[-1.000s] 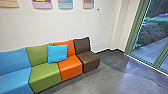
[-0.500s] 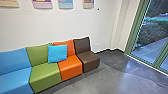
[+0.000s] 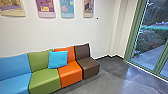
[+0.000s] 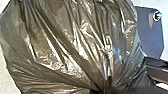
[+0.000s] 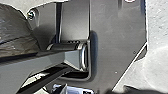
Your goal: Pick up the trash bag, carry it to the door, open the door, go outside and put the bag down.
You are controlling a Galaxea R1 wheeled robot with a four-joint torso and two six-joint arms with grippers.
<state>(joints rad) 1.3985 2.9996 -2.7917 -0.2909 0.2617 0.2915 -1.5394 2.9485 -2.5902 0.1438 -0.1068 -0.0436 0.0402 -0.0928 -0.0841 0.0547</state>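
Head view tipped up; trash bag (image 4: 75, 47) bulging.

Head view looks down on seats (image 3: 71, 74); 2 close wrist views share the bag (image 4: 72, 45).

I am inside an office building, in a waiting area. Evidence: joined seats in blue (image 3: 15, 67), green (image 3: 43, 80), orange (image 3: 71, 75) and brown (image 3: 87, 67); posters (image 3: 45, 8) on a white wall (image 3: 50, 32); green-framed glazing (image 3: 150, 47) facing a planted outdoor walkway (image 3: 150, 57).
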